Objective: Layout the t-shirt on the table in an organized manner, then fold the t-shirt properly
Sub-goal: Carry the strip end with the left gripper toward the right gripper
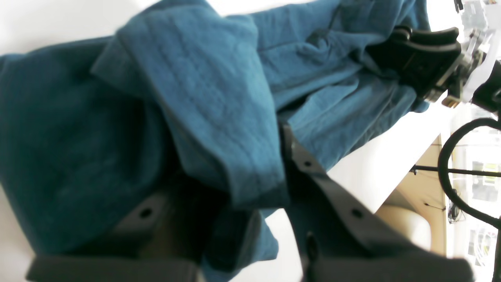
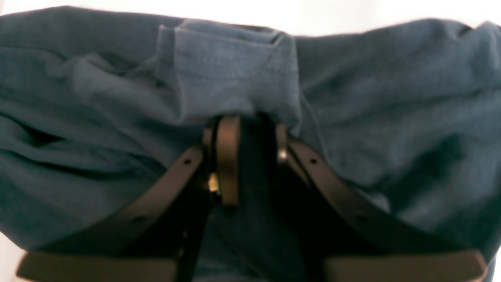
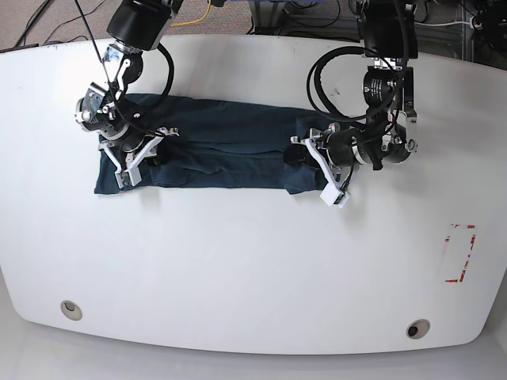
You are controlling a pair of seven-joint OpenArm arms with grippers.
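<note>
Base view shows the dark navy soft-fabric t-shirt (image 3: 214, 154) as a long band at twelve o'clock on the glossy white table (image 3: 253, 269). My left gripper (image 3: 305, 154) at three o'clock and right gripper (image 3: 139, 154) at nine each pinch an end fold, probably to draw it taut for folding.

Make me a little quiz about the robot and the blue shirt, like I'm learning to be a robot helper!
1. True or false: the t-shirt hangs over the edge of the table.
2. Which gripper is at the shirt's end nearest the red tape rectangle? A) the left gripper B) the right gripper
3. Fill in: the shirt lies as a long band between the two ______.

Key
1. False. In the base view it lies wholly on the tabletop.
2. A.
3. Grippers. The right gripper is closed on a fold of cloth in its wrist view; the left has cloth bunched between its fingers.
</note>
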